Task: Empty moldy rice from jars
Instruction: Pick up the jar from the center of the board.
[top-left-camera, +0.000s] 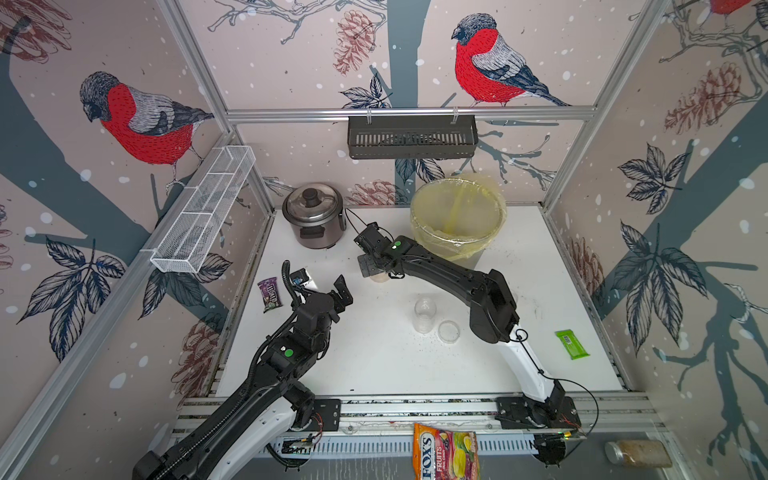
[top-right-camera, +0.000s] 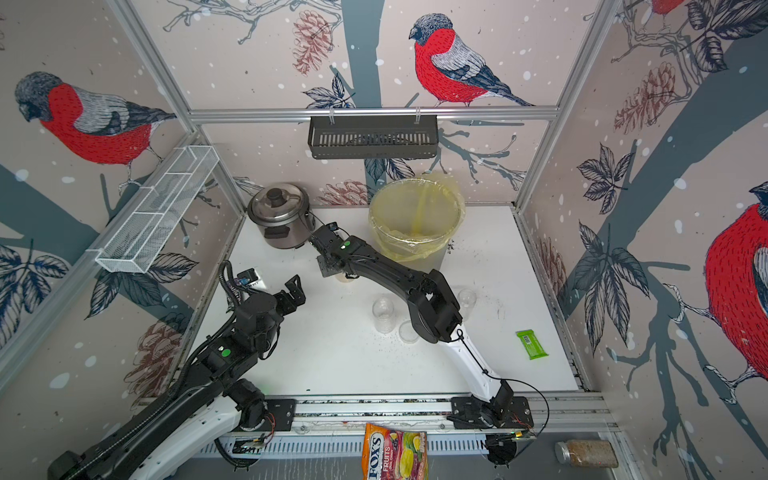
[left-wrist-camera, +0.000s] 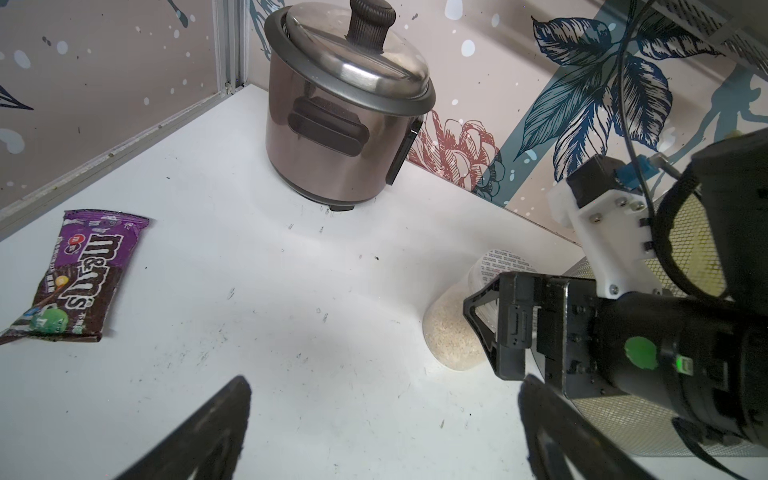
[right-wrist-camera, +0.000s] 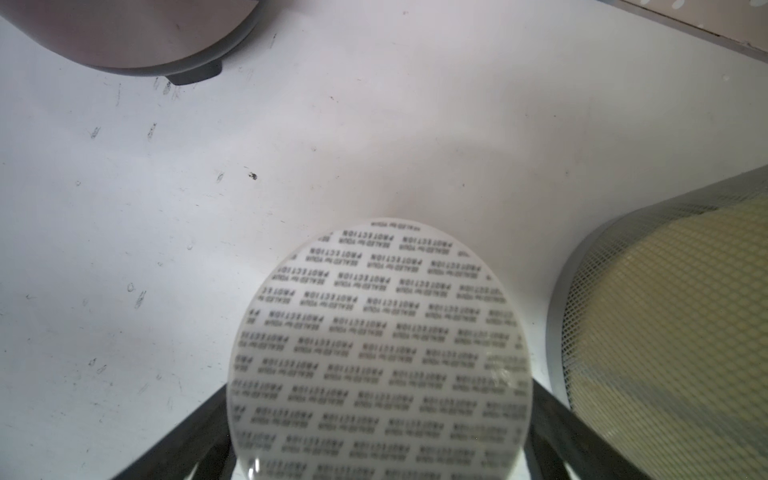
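Straddling the lidded jar (right-wrist-camera: 380, 353), right claw (top-left-camera: 376, 270) spread wide; left claw (left-wrist-camera: 384, 388) open above table (left-wrist-camera: 249, 270).

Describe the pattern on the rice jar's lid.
The lid is pale, covered in rows of small dark printed text; clearest in the right wrist view.

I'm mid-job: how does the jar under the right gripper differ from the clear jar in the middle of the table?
Lid: the rice jar has its printed lid on; the middle jar stands open, its clear lid lying beside it.
Contents: the rice jar holds pale rice; the middle jar looks empty.
Build: the two jars are about equally wide.
Both are clear and upright on the white table.
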